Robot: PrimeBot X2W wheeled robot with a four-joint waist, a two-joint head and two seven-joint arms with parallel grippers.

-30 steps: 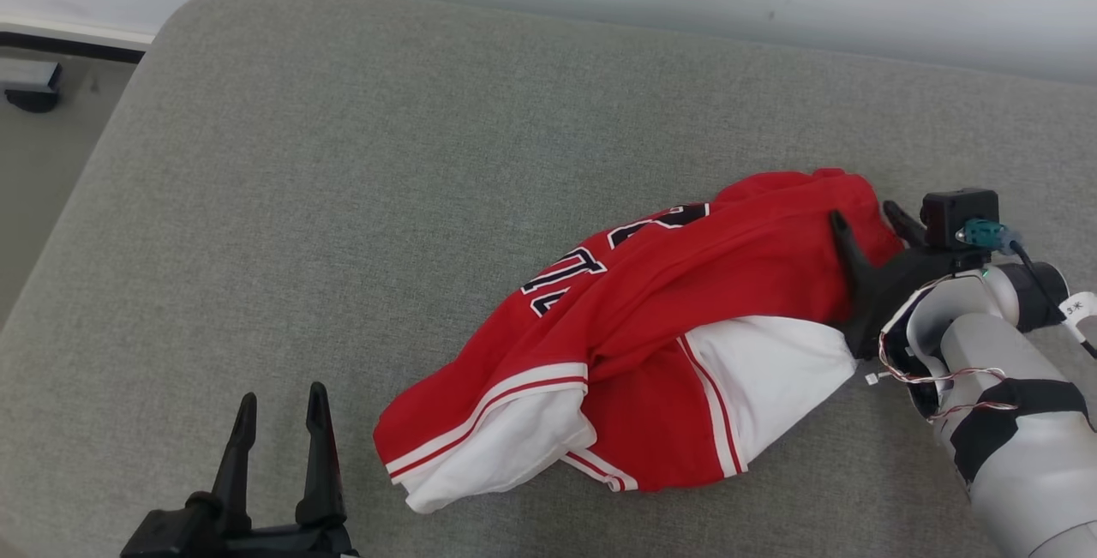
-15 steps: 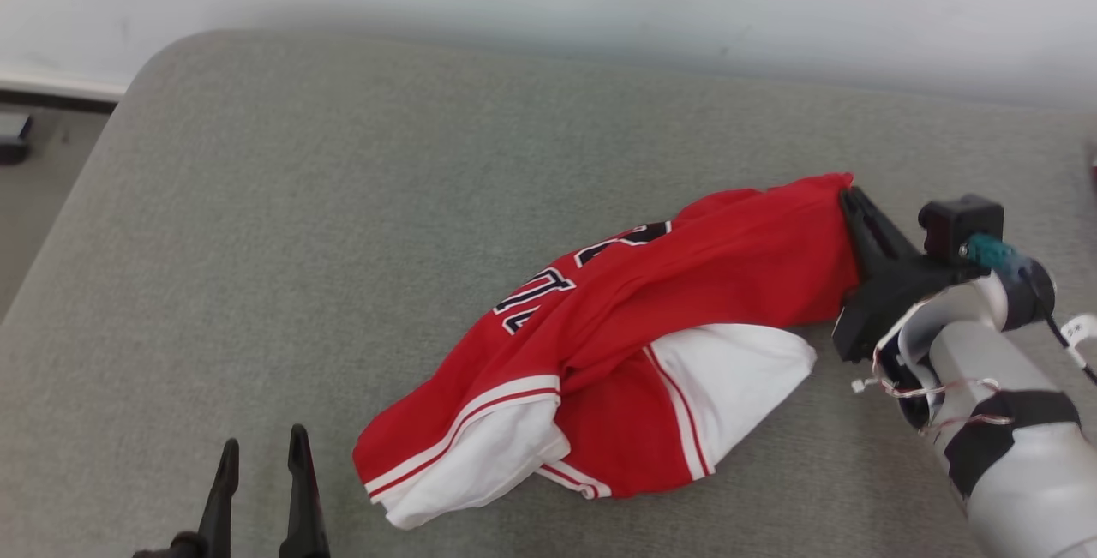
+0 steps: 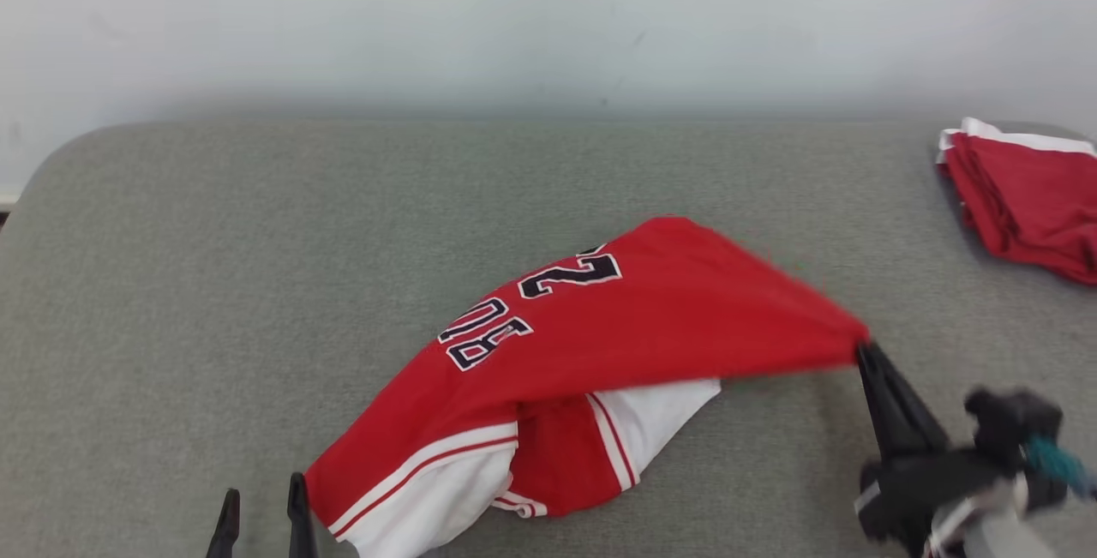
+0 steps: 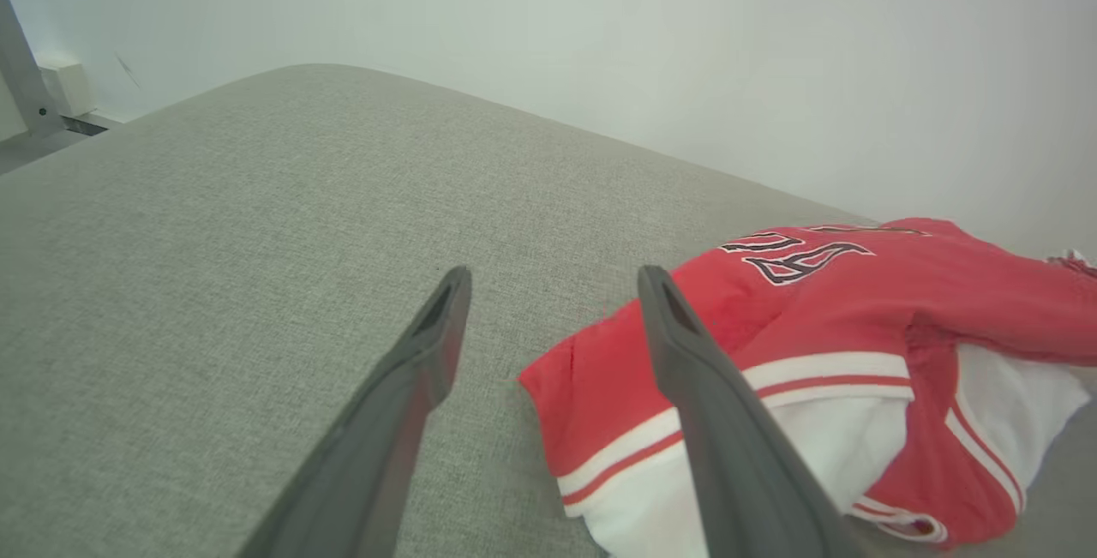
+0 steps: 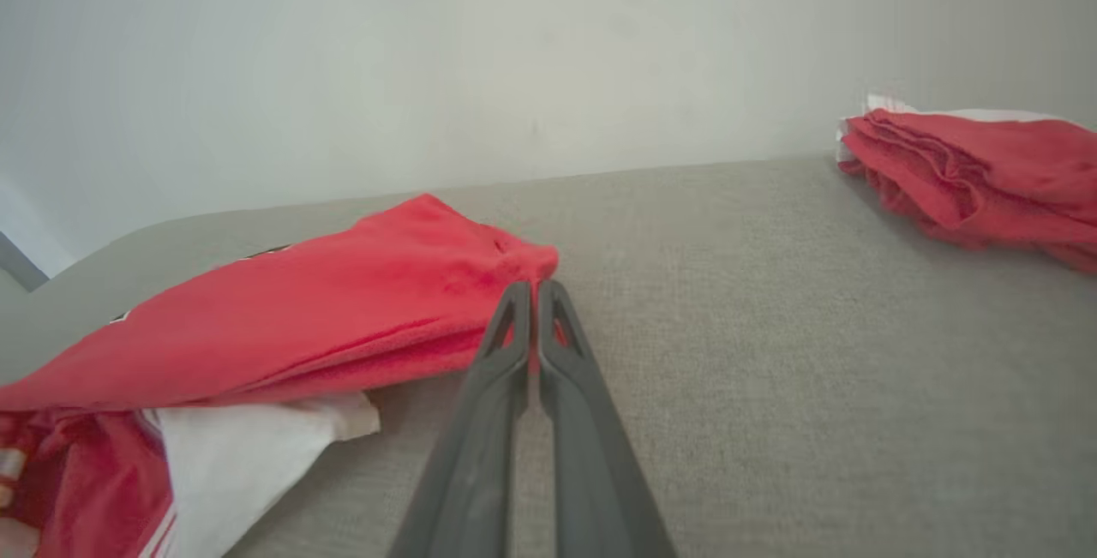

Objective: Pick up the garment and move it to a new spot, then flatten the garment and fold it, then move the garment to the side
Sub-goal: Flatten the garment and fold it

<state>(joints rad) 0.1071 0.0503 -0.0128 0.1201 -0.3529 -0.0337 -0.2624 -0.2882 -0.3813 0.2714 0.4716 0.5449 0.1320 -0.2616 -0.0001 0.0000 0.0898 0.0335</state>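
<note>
A: Where's the red jersey (image 3: 600, 327)?
B: Crumpled on the grey cushion (image 3: 257, 224), roughly centre, white sleeves tucked under its near side. The long axis is diagonal, from the near-left end to the right-hand tip.
A: State of the right gripper (image 3: 864, 351)?
B: Fingers pressed together on that right-hand tip, with red cloth pinched between them. The fabric looks drawn into a taut ridge from the pinch.
A: Arm pose?
B: Wrist low at the near right. The fingers point up and slightly left, across the jersey's axis, close to level with the cushion. The whole jersey lies left of the pinch.
A: And the left gripper (image 3: 262, 489)?
B: Jaws wide apart, nothing in them. It's at the near left, fingers pointing away. The jersey's white-banded end is just beside its right finger; I can't tell if they touch.
A: Step?
B: My read: pick-and-relocate, early on. The right arm has the only grip, so any pull runs toward the near side, across the axis. The left arm is nearer the trailing end. The folded red stack (image 3: 1020, 198) is far right, well apart, so steer clear of it.
</note>
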